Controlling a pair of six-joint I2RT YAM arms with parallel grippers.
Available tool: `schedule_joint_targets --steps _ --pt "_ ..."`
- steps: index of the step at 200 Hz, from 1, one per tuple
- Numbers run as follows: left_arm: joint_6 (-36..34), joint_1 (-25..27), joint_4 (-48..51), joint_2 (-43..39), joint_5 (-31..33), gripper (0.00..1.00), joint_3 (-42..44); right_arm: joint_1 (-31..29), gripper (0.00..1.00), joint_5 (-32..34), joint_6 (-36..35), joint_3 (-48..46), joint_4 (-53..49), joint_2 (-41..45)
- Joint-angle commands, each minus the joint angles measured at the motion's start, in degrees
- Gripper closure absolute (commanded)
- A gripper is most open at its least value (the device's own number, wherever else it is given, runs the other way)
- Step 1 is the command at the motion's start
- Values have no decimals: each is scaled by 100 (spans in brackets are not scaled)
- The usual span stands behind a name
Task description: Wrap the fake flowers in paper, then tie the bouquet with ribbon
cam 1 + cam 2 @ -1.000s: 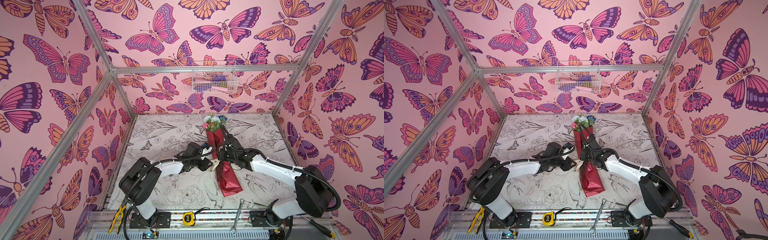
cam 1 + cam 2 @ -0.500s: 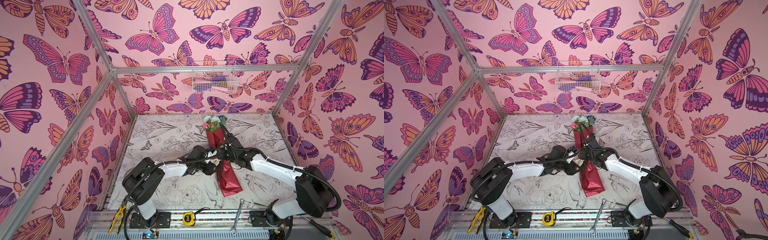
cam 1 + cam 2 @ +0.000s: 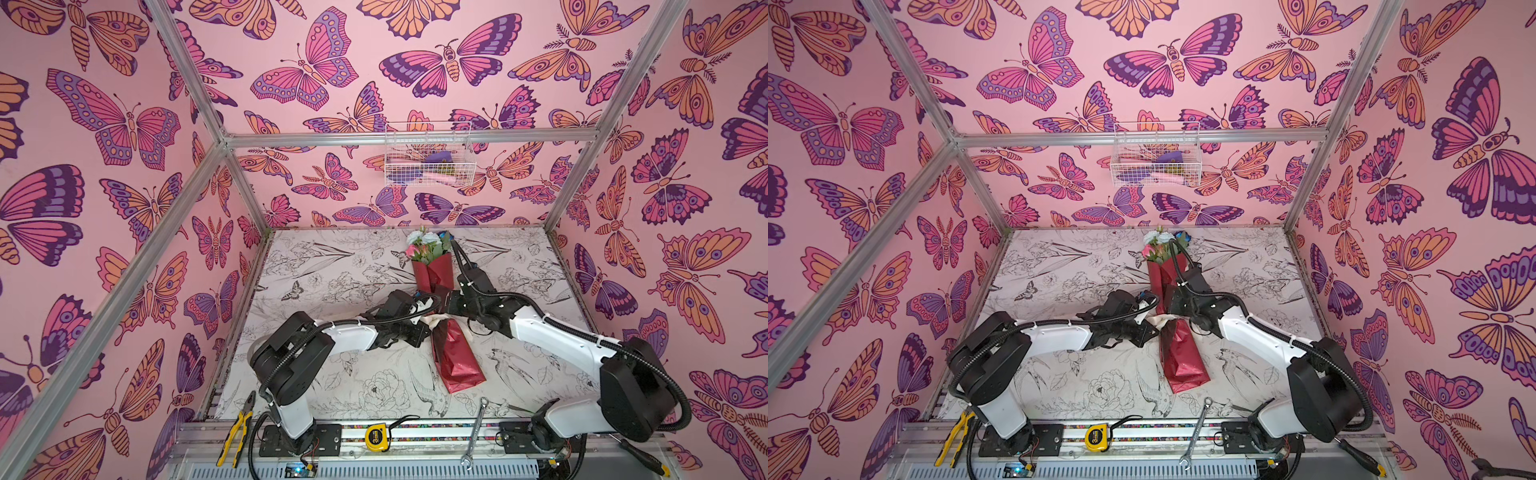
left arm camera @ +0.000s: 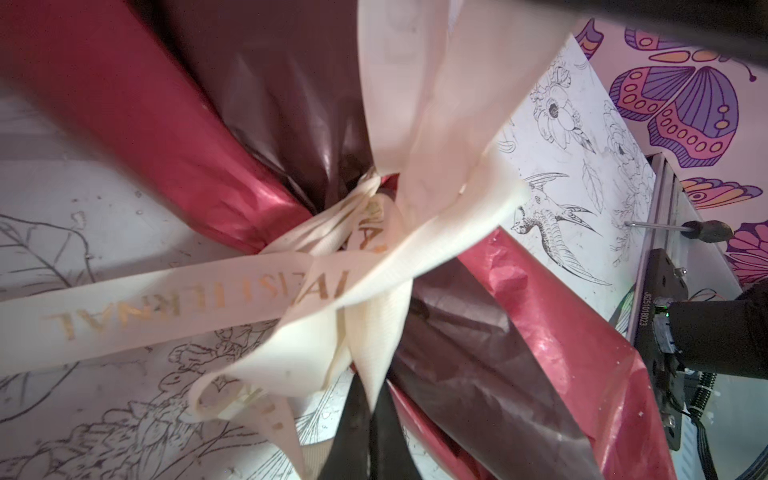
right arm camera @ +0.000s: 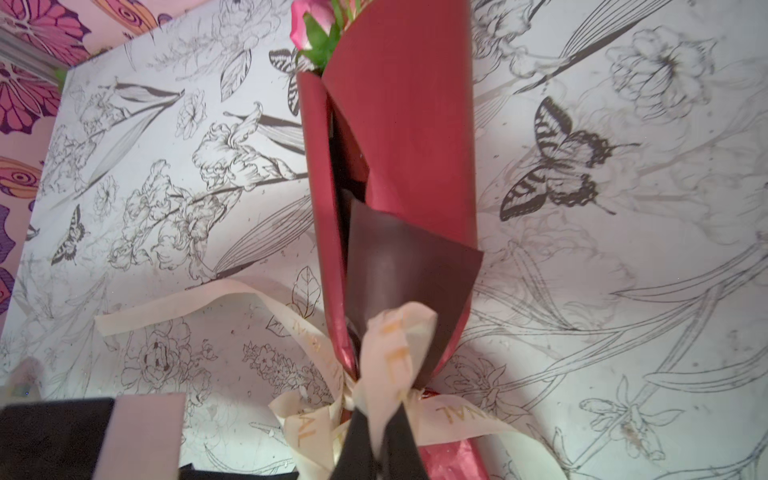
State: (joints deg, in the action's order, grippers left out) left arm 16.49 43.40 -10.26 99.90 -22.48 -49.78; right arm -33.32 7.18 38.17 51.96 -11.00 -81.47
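Observation:
The bouquet of fake flowers (image 3: 455, 357) (image 3: 1183, 357) lies along the table in glossy dark red paper, its pink, white and blue heads (image 3: 428, 245) at the far end. A cream ribbon (image 3: 434, 320) (image 3: 1160, 320) with gold lettering is wound round its waist. My left gripper (image 3: 423, 329) (image 4: 374, 415) is at the waist from the left, shut on a strand of the ribbon (image 4: 291, 291). My right gripper (image 3: 448, 302) (image 5: 376, 432) comes from the right, shut on a ribbon loop (image 5: 395, 353). A pink rose (image 5: 303, 25) shows at the paper's mouth.
A white wire basket (image 3: 428, 158) hangs on the back wall. Along the front rail lie yellow pliers (image 3: 235, 432), a tape measure (image 3: 377, 436), a wrench (image 3: 473, 432) and a screwdriver (image 3: 644, 457). Both forearms cross the middle of the table.
My left gripper has moved right, up to the bouquet's waist, and has shut on the ribbon. The right gripper has stayed shut and moved a little to the right.

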Motion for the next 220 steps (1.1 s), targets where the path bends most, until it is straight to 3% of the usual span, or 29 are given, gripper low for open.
schedule_joint_targets --steps 1,92,220 --pt "95 -51 -10 73 46 100 12 149 100 136 -169 70 -198 139" --pt "354 -181 -187 24 -15 100 169 458 100 6 -265 -88 -415 31" --pt "693 -330 -195 196 -81 100 451 967 100 423 -692 34 -878 -557"
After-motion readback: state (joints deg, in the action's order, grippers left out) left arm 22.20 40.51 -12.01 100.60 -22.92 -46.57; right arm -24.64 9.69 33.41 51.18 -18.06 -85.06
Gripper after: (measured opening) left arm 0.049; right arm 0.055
